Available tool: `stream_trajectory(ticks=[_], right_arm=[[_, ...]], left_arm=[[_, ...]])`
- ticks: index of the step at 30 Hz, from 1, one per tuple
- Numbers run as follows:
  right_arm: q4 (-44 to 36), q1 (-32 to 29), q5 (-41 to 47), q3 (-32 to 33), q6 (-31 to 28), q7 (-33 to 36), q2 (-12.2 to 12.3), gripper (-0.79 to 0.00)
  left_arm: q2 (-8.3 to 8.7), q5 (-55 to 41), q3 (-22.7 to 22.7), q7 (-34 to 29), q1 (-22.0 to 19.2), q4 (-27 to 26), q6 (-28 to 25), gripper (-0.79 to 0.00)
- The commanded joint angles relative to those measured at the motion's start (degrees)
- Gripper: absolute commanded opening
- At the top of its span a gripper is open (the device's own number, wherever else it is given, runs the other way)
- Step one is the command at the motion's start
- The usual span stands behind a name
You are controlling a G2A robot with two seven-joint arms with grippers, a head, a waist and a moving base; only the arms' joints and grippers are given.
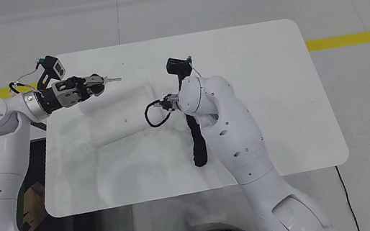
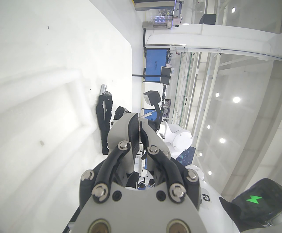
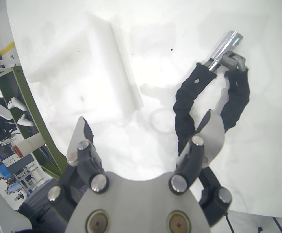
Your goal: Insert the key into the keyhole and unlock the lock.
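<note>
Fingers (image 2: pixel 123 130) of L gripper (image 2: pixel 140 120) are pressing together, pinching the key (image 1: pixel 113 79) by its flat head, seen edge-on btwn the pads in the L wrist view. In the top view the blade is sticking out past the tips, pointing toward the table's centre. The gripper is hanging over the far-left part of the white table (image 1: pixel 271 109).

R gripper (image 3: pixel 145 117) is hovering low over the table w/ fingers (image 3: pixel 82 132) spread wide apart. The lock (image 3: pixel 185 97) is lying flat on the table just beside one R finger. It's a chain in a black fabric sleeve, bent into a narrow loop, w/ its metal cylinder (image 3: pixel 228 45) at the end away from the gripper. In the top view it's sitting near the table's centre, partly under the R arm and well apart from the key.

A white foam tray (image 3: pixel 99 66) is resting on the table beyond, btwn the two grippers & near the lock
</note>
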Motion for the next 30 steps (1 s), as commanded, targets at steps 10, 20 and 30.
stream_trajectory(ticks=[10,20,30], right_arm=[[13.78,6.65,-5.33,2.32,1.89,-1.87,-2.14,0.0],[21.96,10.57,-7.41,3.88,3.5,-3.48,-3.5,-0.108],[28.01,13.06,-7.69,4.27,6.25,-6.23,-4.41,-0.36]], left_arm=[[0.0,0.0,0.0,0.0,0.0,0.0,0.0,-0.785],[0.0,0.0,0.0,0.0,0.0,0.0,0.0,-0.785],[0.0,0.0,0.0,0.0,0.0,0.0,0.0,-0.785]])
